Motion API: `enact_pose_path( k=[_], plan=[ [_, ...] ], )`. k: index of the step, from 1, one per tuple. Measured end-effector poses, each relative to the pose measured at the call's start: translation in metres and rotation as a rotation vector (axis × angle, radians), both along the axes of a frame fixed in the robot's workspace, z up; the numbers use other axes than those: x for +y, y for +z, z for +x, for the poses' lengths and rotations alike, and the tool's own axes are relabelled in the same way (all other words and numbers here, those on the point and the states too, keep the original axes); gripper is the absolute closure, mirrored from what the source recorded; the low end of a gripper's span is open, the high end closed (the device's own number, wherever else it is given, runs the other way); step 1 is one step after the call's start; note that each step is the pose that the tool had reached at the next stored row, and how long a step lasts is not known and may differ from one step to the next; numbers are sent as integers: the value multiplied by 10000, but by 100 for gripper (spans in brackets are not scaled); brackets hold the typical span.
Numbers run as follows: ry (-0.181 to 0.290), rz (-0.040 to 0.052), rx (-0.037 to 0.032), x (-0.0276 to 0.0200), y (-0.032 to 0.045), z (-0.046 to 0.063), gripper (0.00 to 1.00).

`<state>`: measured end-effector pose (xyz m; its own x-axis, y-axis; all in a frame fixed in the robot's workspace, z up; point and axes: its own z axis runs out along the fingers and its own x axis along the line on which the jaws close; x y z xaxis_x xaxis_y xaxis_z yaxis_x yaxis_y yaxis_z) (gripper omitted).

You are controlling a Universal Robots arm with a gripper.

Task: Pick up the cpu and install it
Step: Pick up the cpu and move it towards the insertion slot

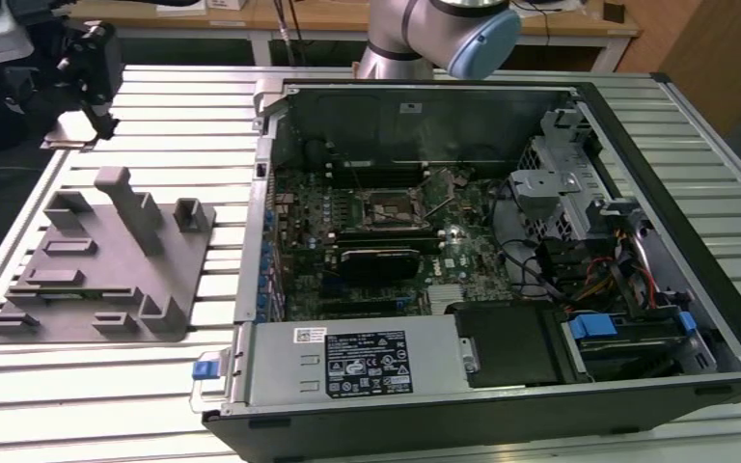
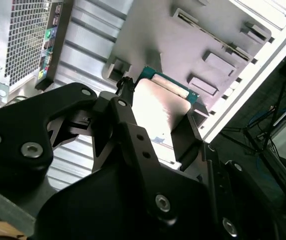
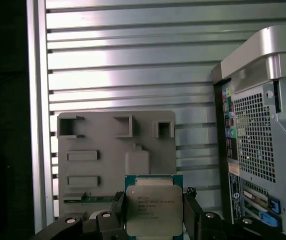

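— Where's your cpu (image 3: 154, 217)?
— Your gripper (image 3: 154, 202) is clamped on its two side edges. Its near edge is cut off in the first wrist view.
— And farther out?
— Beyond the tip, the grey fixture (image 3: 98, 145) lies on the slatted table (image 3: 133, 60). The computer case (image 3: 262, 125) stands near it, cropped.

The cpu (image 3: 153, 216) has a dull silvery metal lid on a green board edge. The gripper (image 3: 154, 206) is matt black. The fixture (image 3: 108, 150) looks matt grey plastic; the table (image 3: 133, 60) ribbed, glossy metal.
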<state>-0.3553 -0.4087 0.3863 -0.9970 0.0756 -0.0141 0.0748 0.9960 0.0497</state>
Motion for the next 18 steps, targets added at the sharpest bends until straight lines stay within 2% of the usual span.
enact_pose_path(
  k=[18],
  plan=[
    [0, -1, 1, 0, 0, 712, 45]
  ],
)
